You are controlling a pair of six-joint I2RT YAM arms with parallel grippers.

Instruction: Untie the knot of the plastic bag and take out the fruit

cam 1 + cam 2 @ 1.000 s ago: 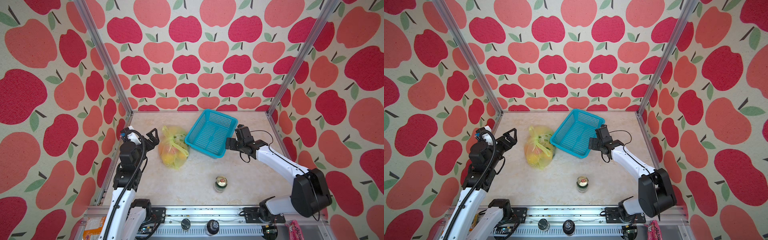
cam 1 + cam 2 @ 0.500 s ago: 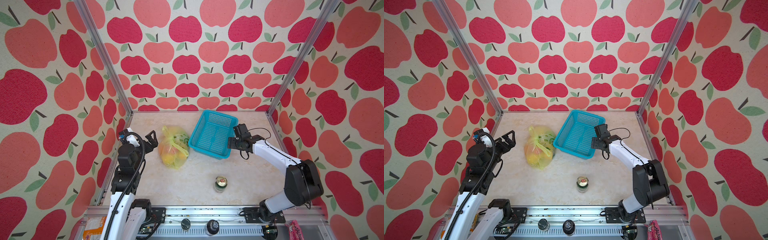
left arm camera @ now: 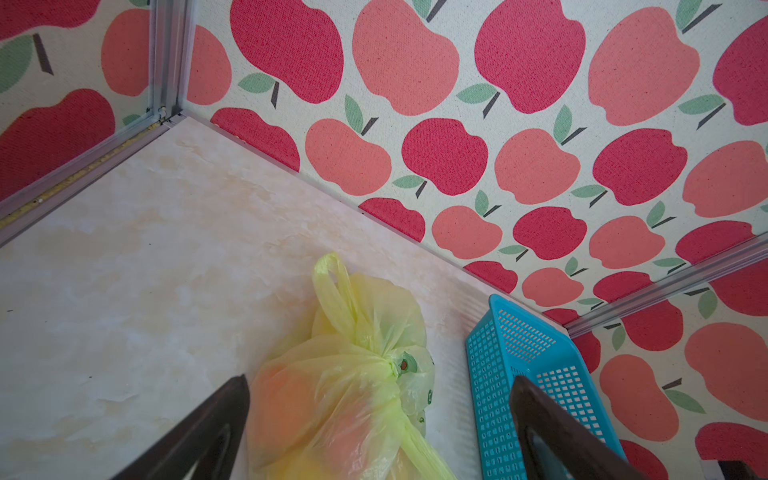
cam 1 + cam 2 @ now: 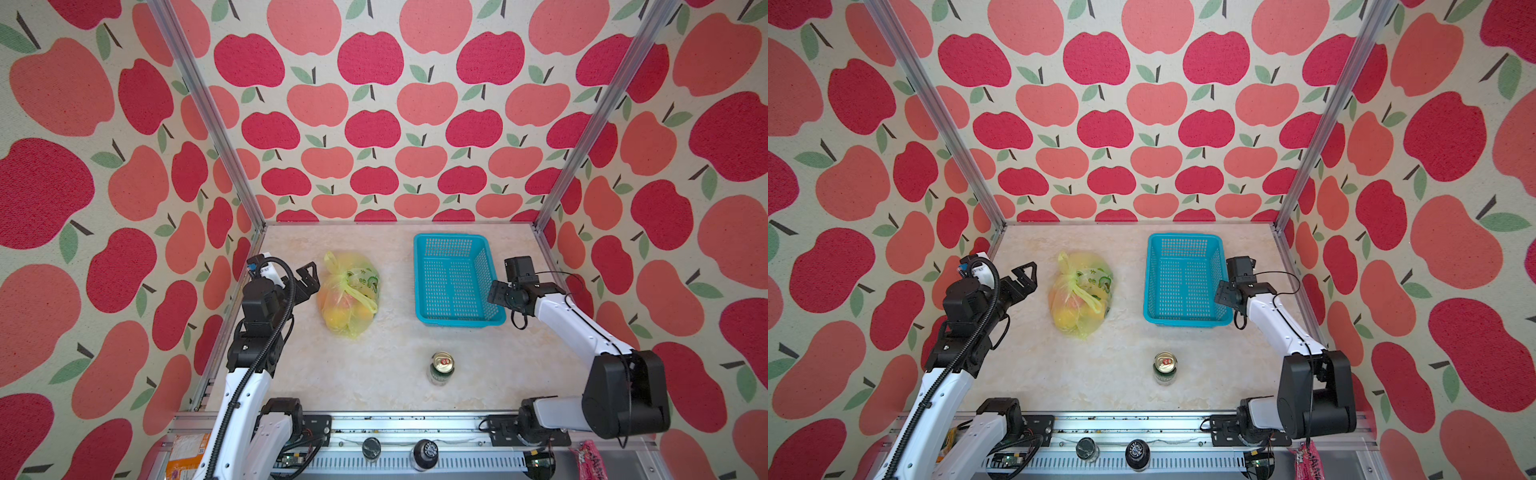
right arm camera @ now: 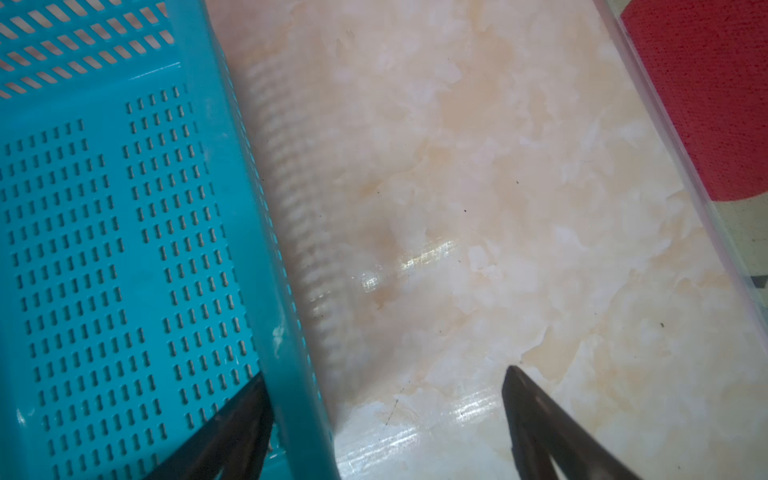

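Beside plastic bag [image 4: 347,299], left gripper [image 4: 308,279] gapes; right gripper [image 5: 383,376] spread astride basket [image 4: 457,322] wall.

One bag [image 4: 348,297], one basket [image 4: 459,321], one can [image 4: 441,368]

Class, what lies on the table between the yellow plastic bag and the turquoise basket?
Nothing: only bare tabletop separates the plastic bag from the basket, as both top views show.

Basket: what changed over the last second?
The turquoise basket went right with the right gripper, away from the plastic bag, and turned from skewed to square-on. The gripper's jaws now stand open, astride the basket's right wall. Unchanged: the plastic bag with its knot tied, the drink can, and the left gripper, open beside the bag.
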